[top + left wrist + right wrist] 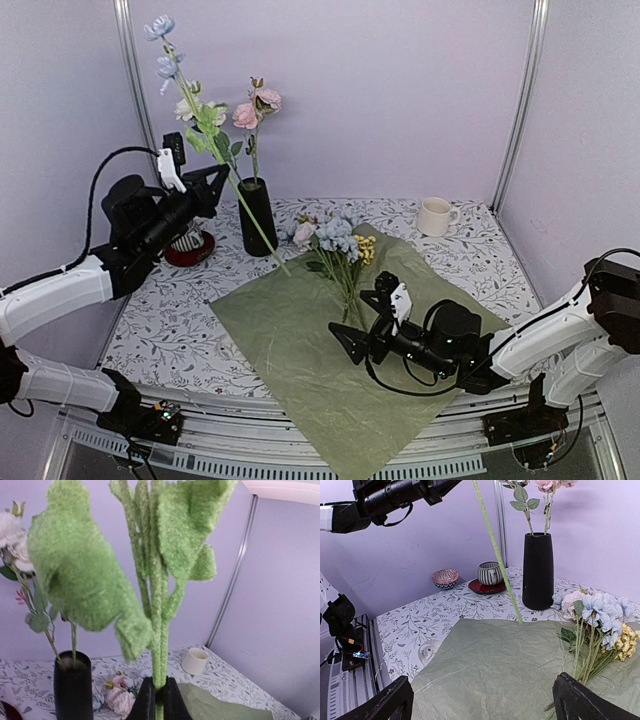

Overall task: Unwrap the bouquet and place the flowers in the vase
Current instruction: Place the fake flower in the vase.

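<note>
The olive-green wrap paper [300, 350] lies spread flat on the table, with the remaining flowers [335, 245] of the bouquet lying at its far edge. The black vase [257, 215] stands behind them with pink and white blooms in it. My left gripper [215, 180] is raised left of the vase, shut on a long green stem [245, 210] topped with blue blossoms [160, 30]; the stem's foot hangs over the paper's far corner. In the left wrist view the fingers [145, 702] pinch that stem [159, 655]. My right gripper [485, 705] hovers low over the paper [495, 665], open and holding nothing.
A white mug [435, 215] stands at the back right. A striped cup on a red saucer [188, 245] sits left of the vase, with a small patterned bowl [445, 577] beside it. Lilac walls enclose the table on three sides.
</note>
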Action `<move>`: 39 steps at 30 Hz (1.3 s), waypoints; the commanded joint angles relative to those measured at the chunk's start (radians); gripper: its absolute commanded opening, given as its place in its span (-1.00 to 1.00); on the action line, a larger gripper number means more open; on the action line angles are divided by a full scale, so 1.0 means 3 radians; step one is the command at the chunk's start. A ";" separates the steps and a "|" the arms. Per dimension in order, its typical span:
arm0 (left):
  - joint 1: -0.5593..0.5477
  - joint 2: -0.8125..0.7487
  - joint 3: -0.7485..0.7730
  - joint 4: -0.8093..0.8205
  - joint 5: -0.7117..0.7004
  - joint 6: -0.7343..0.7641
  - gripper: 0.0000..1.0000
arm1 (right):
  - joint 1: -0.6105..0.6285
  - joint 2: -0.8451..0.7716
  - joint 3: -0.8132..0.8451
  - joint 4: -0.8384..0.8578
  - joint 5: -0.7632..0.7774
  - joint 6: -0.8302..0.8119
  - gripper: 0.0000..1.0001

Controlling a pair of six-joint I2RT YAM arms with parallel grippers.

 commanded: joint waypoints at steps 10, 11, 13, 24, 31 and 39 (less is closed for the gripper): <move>0.0204 0.0496 0.1613 -0.0846 -0.0760 0.0533 -1.00 | 0.0012 -0.0064 -0.0057 0.0145 0.0041 -0.0002 0.99; 0.0212 0.0522 0.1688 -0.0838 -0.0762 0.0568 -1.00 | 0.0012 -0.0072 -0.0065 0.0145 0.0037 0.0002 0.99; 0.0213 0.0576 0.1854 -0.0842 -0.0806 0.0673 -0.99 | 0.0012 -0.0095 -0.0093 0.0145 0.0039 -0.0001 0.99; 0.0331 0.0951 0.2414 -0.0788 -0.1051 0.1003 -1.00 | 0.0015 -0.0242 -0.0239 0.0152 0.0123 0.0019 0.99; 0.0415 0.1189 0.2490 -0.0791 -0.1028 0.0968 -1.00 | 0.0012 -0.0245 -0.0241 0.0136 0.0123 0.0028 0.99; 0.0425 0.1369 0.2354 -0.0872 -0.0973 0.0847 -1.00 | 0.0014 -0.0239 -0.0230 0.0129 0.0106 0.0029 0.99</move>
